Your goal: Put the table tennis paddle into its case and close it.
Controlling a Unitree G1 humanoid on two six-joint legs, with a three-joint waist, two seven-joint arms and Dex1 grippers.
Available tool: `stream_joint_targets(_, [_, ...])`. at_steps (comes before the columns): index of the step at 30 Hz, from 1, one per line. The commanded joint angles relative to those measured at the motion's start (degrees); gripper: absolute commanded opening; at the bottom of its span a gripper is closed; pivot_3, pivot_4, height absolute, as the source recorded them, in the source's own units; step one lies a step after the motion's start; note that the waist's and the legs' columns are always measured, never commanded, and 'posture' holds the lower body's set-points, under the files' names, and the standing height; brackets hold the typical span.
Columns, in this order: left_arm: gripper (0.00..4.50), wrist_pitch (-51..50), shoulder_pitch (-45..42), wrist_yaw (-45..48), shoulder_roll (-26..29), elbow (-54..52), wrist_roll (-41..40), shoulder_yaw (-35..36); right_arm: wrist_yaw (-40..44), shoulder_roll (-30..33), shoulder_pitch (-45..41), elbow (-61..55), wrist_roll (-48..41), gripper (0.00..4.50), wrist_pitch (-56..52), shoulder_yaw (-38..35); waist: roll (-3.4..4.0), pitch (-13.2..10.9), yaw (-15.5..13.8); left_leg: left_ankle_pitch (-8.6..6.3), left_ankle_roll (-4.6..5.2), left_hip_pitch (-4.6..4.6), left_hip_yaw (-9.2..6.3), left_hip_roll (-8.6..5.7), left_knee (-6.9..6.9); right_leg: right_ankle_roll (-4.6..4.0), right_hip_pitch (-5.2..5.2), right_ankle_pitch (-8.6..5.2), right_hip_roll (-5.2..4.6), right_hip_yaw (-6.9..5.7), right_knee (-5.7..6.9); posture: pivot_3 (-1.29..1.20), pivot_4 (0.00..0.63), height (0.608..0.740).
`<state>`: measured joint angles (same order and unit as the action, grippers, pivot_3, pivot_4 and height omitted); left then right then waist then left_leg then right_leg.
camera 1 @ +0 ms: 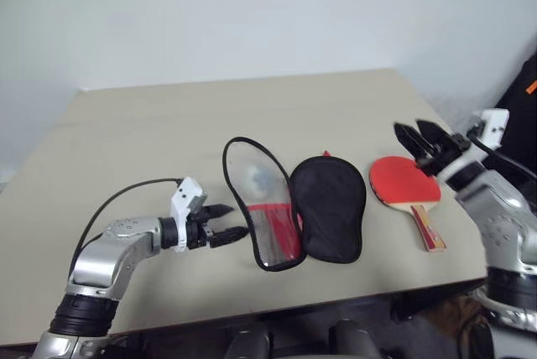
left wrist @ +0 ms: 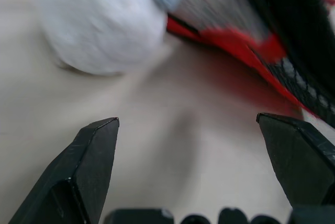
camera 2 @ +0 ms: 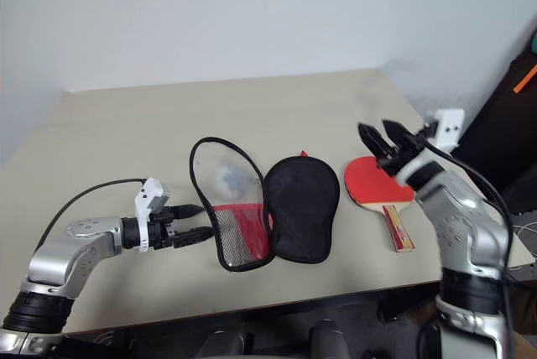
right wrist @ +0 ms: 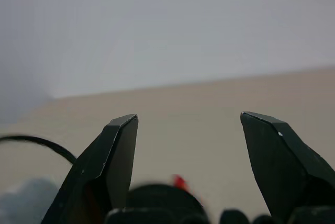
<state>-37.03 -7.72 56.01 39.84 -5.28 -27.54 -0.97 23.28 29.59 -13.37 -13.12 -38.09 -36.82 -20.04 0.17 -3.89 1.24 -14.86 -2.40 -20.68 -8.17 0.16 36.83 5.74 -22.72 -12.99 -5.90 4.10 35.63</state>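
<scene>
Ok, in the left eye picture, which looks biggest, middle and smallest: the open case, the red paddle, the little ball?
1. The case, lying open in two halves, looks biggest.
2. The table tennis paddle comes next.
3. The ball, seen through the case's clear half, looks smallest.

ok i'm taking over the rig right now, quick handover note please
Left gripper: open, empty, low over the table beside the clear half of the case.
Right gripper: open, empty, raised above the table tennis paddle.
Case lies unzipped and spread flat at table centre; a pale ball shows at the clear half. Paddle lies red face up to its right, apart from it.
Done: case open.
Left: pick up paddle, put it in, close the case.
</scene>
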Motion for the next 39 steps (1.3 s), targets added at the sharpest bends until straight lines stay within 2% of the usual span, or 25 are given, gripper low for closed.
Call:
stream_joint_targets(1, [4.50, 0.18, -1.03, 0.35, 0.20, -1.98, 0.11, -0.21, -2.75, 4.69, 5.99, -10.06, -1.38, 3.38, -7.90, -2.98, 0.00, 0.00, 0.00, 0.00, 0.00, 0.00, 0.04, 0.00, 0.01, 0.00, -0.01, 0.00, 0.00, 0.03, 0.01, 0.00, 0.000, 0.740])
stream_joint_targets(6, [4.50, 1.16, -0.73, 1.44, 0.71, -1.10, 0.02, 0.05, -7.99, 4.71, 14.65, -17.87, -0.76, 3.38, -13.50, -4.89, -0.03, 0.01, 0.21, 0.00, 0.00, 0.06, 0.10, 0.03, 0.04, -0.13, 0.01, -0.09, 0.01, 0.06, 0.02, 0.00, 0.000, 0.740])
stream_joint_targets(10, [4.50, 5.04, 0.75, 2.74, 0.71, -1.04, 1.17, -0.16, -9.59, 4.47, 18.29, -18.70, -0.58, 3.38, -17.84, -4.02, -0.06, 0.00, 0.15, 0.00, 0.00, 0.04, 0.17, 0.04, 0.05, -0.13, -0.02, -0.09, 0.00, 0.12, -0.01, 0.00, 0.000, 0.740])
stream_joint_targets(27, [4.50, 10.48, 3.05, 3.95, -0.09, 3.21, 3.38, 0.58, -8.76, 5.22, 9.18, -1.69, 7.64, 3.38, -24.18, 8.04, -0.28, 0.05, 0.17, 0.00, 0.01, 0.06, 0.51, 0.04, 0.05, -0.11, -0.13, -0.08, 0.04, 0.47, 0.01, 0.00, 0.000, 0.740])
stream_joint_targets(30, [4.50, 11.08, 3.64, 3.94, -0.29, 3.11, 3.60, 0.58, -10.11, 4.99, 7.33, 1.72, 11.30, 2.81, -22.87, 9.58, -0.56, 0.15, 0.23, -0.01, 0.01, 0.10, 0.57, 0.06, 0.06, -0.11, -0.11, -0.08, 0.06, 0.53, 0.01, 0.00, 0.000, 0.740])
stream_joint_targets(35, [4.50, 11.60, 4.39, 3.96, -0.21, 3.11, 3.65, 0.84, -10.63, 2.54, 5.93, 2.30, 10.01, 1.12, -25.85, 6.30, -0.91, 0.30, 0.22, -0.01, 0.01, 0.15, 0.62, 0.07, 0.06, -0.11, -0.08, -0.07, 0.10, 0.64, 0.01, 0.00, 0.000, 0.740])
stream_joint_targets(39, [4.50, 12.33, 4.63, 4.37, -0.06, 4.04, 3.85, 0.88, -10.85, 1.45, 5.67, 0.89, 9.30, 1.12, -27.12, 3.60, -0.91, 0.31, 0.20, -0.01, 0.01, 0.17, 0.66, 0.07, 0.06, -0.10, -0.08, -0.07, 0.11, 0.68, 0.01, 0.00, 0.000, 0.740])
